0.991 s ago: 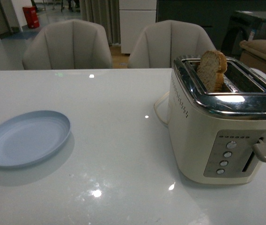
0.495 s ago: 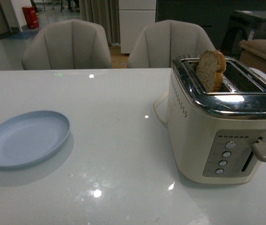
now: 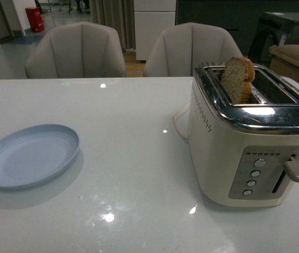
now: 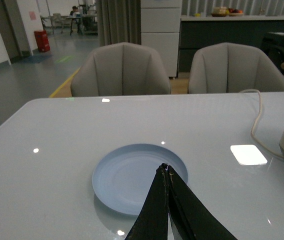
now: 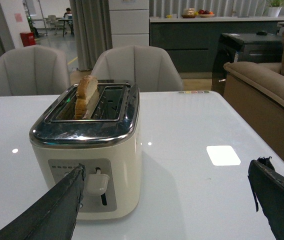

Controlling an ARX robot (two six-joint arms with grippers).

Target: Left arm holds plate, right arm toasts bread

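Note:
The pale blue plate [image 3: 29, 155] lies flat on the white table at the left; neither arm shows in the front view. In the left wrist view my left gripper [image 4: 165, 168] is shut and empty, its tips over the near part of the plate [image 4: 132, 172]. The bread [image 3: 238, 78] stands half out of the left slot of the cream and chrome toaster [image 3: 249, 137]. In the right wrist view my right gripper [image 5: 169, 167] is open wide and holds nothing, in front of the toaster [image 5: 89, 150], with the bread [image 5: 85, 95] in its slot and the lever [image 5: 98, 182] up.
A pale cord [image 4: 256, 117] runs from the toaster across the table. Two grey chairs [image 3: 76, 50] stand behind the table's far edge. A brown sofa [image 5: 267, 85] sits off the table's right side.

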